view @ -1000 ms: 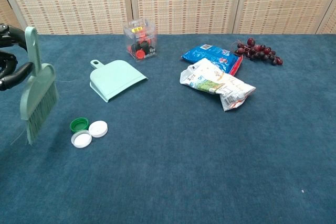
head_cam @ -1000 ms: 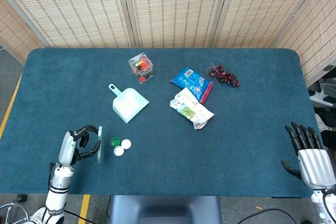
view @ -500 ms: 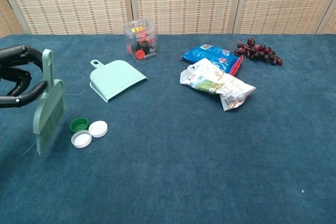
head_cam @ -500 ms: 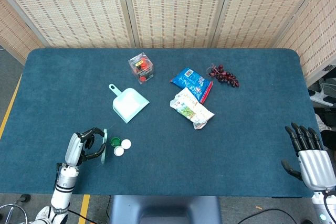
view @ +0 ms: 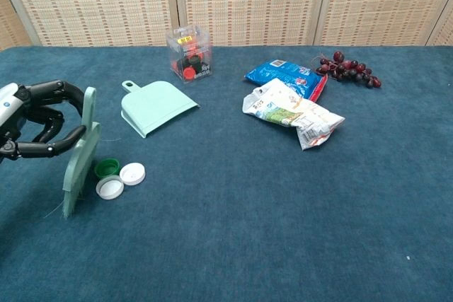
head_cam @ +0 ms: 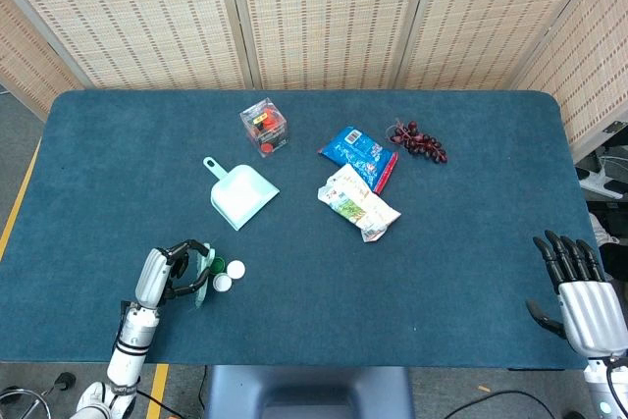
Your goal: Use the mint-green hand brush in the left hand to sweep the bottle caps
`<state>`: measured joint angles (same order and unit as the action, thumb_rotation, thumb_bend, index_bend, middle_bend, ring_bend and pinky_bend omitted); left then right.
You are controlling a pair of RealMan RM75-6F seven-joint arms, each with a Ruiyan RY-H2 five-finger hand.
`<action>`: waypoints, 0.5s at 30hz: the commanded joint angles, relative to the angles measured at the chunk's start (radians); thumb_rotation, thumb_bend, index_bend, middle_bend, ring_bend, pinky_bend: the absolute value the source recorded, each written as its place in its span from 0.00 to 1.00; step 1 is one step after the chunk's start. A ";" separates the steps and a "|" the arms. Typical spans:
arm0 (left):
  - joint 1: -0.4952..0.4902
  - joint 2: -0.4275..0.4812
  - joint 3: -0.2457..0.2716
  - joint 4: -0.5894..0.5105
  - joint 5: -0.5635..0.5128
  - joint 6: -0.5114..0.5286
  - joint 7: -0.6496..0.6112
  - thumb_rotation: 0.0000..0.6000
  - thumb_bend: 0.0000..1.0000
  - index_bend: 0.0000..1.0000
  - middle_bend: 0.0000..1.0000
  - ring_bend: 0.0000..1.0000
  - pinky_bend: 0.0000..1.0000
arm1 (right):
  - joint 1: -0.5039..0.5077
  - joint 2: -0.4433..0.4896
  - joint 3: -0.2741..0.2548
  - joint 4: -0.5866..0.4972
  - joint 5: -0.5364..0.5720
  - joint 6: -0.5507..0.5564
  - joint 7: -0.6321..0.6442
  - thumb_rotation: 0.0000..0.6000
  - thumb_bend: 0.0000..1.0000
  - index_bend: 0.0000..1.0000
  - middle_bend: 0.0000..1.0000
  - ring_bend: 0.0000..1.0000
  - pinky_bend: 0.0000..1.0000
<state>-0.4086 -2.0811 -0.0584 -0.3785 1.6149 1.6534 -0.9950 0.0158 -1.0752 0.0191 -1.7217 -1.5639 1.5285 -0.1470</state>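
Observation:
My left hand [view: 32, 122] [head_cam: 167, 273] grips the handle of the mint-green hand brush [view: 80, 155] [head_cam: 199, 279] at the table's front left. The brush hangs bristles down, right beside the bottle caps. Three caps lie together: a green one [view: 107, 167] [head_cam: 216, 265] and two white ones [view: 132, 173] [view: 110, 188] [head_cam: 235, 268] [head_cam: 223, 283]. The brush's edge stands just left of the green cap; whether it touches I cannot tell. My right hand [head_cam: 577, 291] rests at the front right corner, fingers apart, holding nothing.
A mint-green dustpan [view: 152, 107] [head_cam: 241, 195] lies behind the caps. Further back stands a clear box [view: 188, 54] with red contents. A blue packet [view: 287, 76], a white snack bag [view: 294, 113] and dark grapes [view: 347, 68] lie to the right.
My left hand has lowered the brush and moved it slightly rightward toward the caps, from a little left of them to right beside the green one. The caps and right hand have not moved.

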 commanded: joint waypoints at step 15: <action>-0.083 -0.152 0.051 0.048 0.043 0.003 -0.019 1.00 0.71 0.80 0.97 0.86 0.90 | -0.012 0.016 0.000 -0.007 0.001 0.015 0.015 1.00 0.18 0.00 0.00 0.00 0.00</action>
<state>-0.4870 -2.2277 -0.0092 -0.3297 1.6555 1.6530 -1.0144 0.0043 -1.0596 0.0196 -1.7291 -1.5634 1.5438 -0.1317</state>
